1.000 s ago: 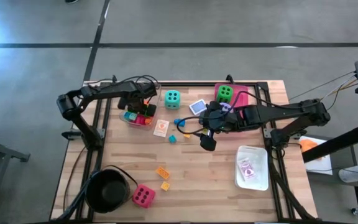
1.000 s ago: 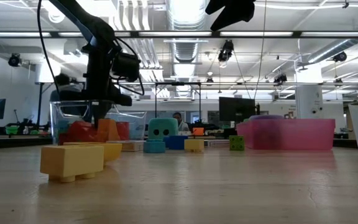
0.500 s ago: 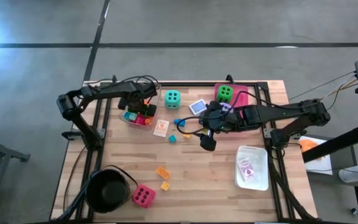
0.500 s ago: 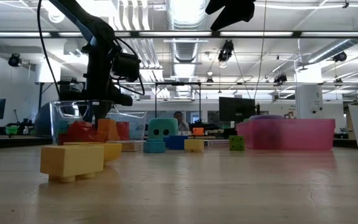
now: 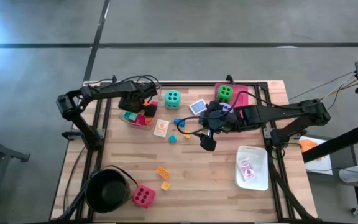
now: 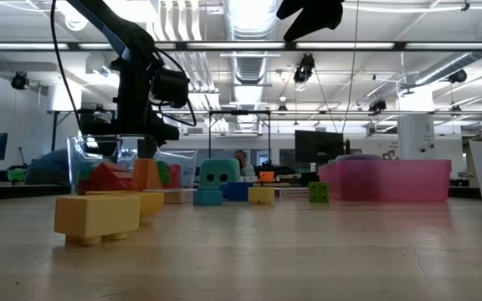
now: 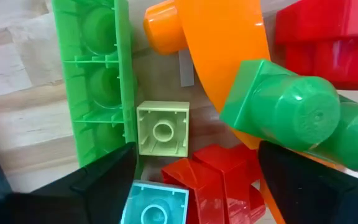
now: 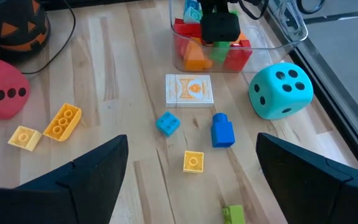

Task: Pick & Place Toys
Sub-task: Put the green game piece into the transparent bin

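A clear tray [image 5: 137, 117] at the far left holds several toy blocks. My left gripper [image 5: 143, 107] hangs open just above them; in its wrist view [image 7: 207, 180] the fingers stand either side of red blocks. A green studded block [image 7: 284, 112] lies tilted on an orange piece [image 7: 229, 56] in the heap. The teal die [image 5: 172, 98] rests on the table beside the tray. The green die [image 5: 225, 93] sits in the pink tray [image 5: 244, 98]. The pink-red die [image 5: 143, 196] lies near the front edge. My right gripper [image 5: 207, 142] hovers open high over the table's middle.
Loose on the table are two picture cards [image 5: 160, 127] [image 5: 197, 107], blue blocks [image 8: 222, 132] and yellow blocks [image 5: 161, 172]. A black pot [image 5: 107, 190] stands at the near left, a white tray [image 5: 252, 167] at the near right. Bare wood lies in the near middle.
My left gripper has opened over the clear tray. A green block now shows among the tray's blocks in the low view, where none showed before. My right arm has kept still.
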Controlling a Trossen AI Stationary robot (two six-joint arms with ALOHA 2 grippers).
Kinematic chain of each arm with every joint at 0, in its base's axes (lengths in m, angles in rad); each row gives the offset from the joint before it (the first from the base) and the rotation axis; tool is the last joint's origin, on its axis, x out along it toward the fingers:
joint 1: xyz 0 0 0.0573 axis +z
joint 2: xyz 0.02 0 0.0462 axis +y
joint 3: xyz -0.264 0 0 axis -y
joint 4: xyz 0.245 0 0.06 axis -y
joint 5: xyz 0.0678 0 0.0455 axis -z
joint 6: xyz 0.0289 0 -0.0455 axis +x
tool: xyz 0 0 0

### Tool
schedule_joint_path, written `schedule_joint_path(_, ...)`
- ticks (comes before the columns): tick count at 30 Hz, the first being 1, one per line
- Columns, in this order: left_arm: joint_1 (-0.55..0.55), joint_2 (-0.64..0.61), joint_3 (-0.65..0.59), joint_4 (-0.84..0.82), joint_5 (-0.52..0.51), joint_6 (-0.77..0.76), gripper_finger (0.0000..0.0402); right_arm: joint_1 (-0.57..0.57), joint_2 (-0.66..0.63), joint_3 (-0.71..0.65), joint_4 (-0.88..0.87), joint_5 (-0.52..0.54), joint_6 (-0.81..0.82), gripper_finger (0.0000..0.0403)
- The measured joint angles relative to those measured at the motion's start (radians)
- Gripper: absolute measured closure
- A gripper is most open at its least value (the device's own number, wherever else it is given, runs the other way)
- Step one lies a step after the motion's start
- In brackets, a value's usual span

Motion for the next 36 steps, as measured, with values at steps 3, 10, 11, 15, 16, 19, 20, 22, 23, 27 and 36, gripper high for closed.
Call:
schedule_joint_path(3, 0.000, 0.000, 0.000, 0.000, 0.003, 0.000, 0.0045, 0.000, 0.000, 0.000, 0.000, 0.000, 0.000, 0.0055)
schedule_joint_path(10, 0.000, -0.008, 0.001, -0.008, 0.007, 0.019, 0.0035, 0.000, 0.000, 0.000, -0.001, -0.002, 0.006, 0.0055)
schedule_joint_path(11, 0.000, -0.013, 0.004, -0.014, 0.007, 0.020, 0.0035, 0.000, 0.000, 0.000, -0.001, -0.002, 0.012, 0.0055)
schedule_joint_path(15, -0.008, -0.055, 0.027, -0.055, 0.007, 0.023, 0.0035, 0.000, 0.000, -0.004, -0.011, 0.000, 0.030, 0.0055)
schedule_joint_path(16, -0.016, -0.069, 0.031, -0.061, 0.007, 0.023, 0.0035, -0.001, 0.000, -0.004, -0.019, 0.001, 0.038, 0.0055)
schedule_joint_path(19, -0.049, -0.121, 0.034, -0.069, 0.008, 0.025, 0.0035, -0.013, 0.000, -0.005, -0.029, 0.001, 0.071, 0.0055)
schedule_joint_path(20, -0.060, -0.141, 0.032, -0.072, 0.008, 0.025, 0.0035, -0.021, 0.000, -0.005, -0.032, 0.001, 0.083, 0.0055)
schedule_joint_path(22, -0.085, -0.177, 0.032, -0.080, 0.010, 0.025, 0.0035, -0.039, 0.000, -0.006, -0.044, 0.001, 0.107, 0.0055)
schedule_joint_path(23, -0.098, -0.197, 0.032, -0.081, 0.009, 0.025, 0.0035, -0.051, 0.000, -0.006, -0.053, 0.000, 0.123, 0.0055)
schedule_joint_path(27, -0.158, -0.274, 0.033, -0.083, 0.011, 0.019, 0.0035, -0.102, 0.002, -0.006, -0.076, -0.052, 0.179, 0.0055)
schedule_joint_path(36, -0.307, -0.399, 0.033, -0.081, 0.014, -0.099, 0.0035, -0.260, 0.027, -0.006, -0.075, -0.258, 0.273, 0.0055)
